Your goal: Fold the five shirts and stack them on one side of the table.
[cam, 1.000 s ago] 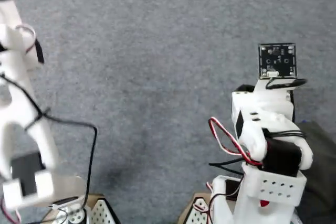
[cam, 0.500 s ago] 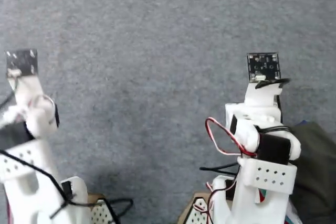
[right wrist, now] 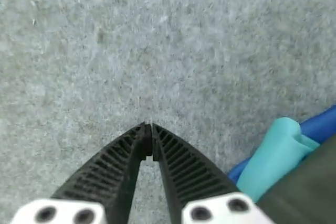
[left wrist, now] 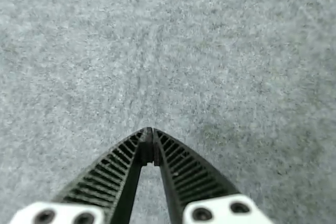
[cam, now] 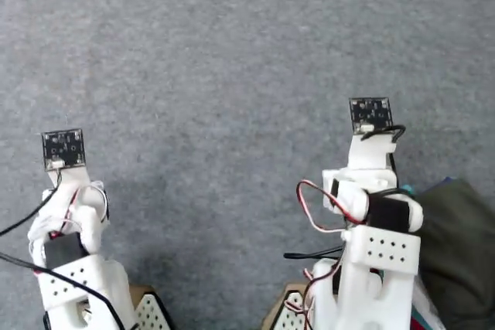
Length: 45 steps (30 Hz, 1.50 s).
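Dark olive cloth, a loose stack of folded shirts (cam: pixel 458 245) with a teal fold (right wrist: pixel 273 156), is lying just beside the white right arm (cam: pixel 371 222), on its outer side. Black ribbed right gripper (right wrist: pixel 148 129) is sitting nearer, tips pressed together, empty; left gripper (left wrist: pixel 148 132), likewise, is hanging well apart from that arm.

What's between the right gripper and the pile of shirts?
Just bare grey mat, in the right wrist view, between the right gripper and the shirts.
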Tool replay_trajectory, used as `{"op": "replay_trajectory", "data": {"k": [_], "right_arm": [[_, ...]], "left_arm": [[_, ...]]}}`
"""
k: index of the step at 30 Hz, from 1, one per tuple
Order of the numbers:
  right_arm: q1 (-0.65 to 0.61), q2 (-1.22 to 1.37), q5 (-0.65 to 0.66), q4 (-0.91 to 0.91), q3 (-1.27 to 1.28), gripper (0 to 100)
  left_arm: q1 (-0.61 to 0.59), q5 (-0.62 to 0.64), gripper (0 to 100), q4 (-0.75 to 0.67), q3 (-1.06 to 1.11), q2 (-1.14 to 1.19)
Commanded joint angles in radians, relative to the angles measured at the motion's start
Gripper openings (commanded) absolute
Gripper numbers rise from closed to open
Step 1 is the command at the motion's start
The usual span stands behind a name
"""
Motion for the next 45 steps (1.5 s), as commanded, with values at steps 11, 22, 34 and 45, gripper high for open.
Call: {"op": "replay_trajectory", "data": {"k": [11,22,34,45], "right_arm": [[-0.013,-0.702,0.114,-0.081,0.479,0.5],[-0.013,-0.779,0.106,-0.025,0.584,0.5],[-0.007,-0.776,0.112,0.089,0.584,0.5],[-0.012,-0.776,0.107,0.091,0.584,0.5]], "left_arm": [[-0.005,-0.005,2,0.048,0.189,-0.291],[-0.005,-0.005,2,0.232,0.186,-0.337],[-0.005,-0.008,2,0.356,0.186,-0.337],[-0.005,-0.005,2,0.391,0.186,-0.335]]}}
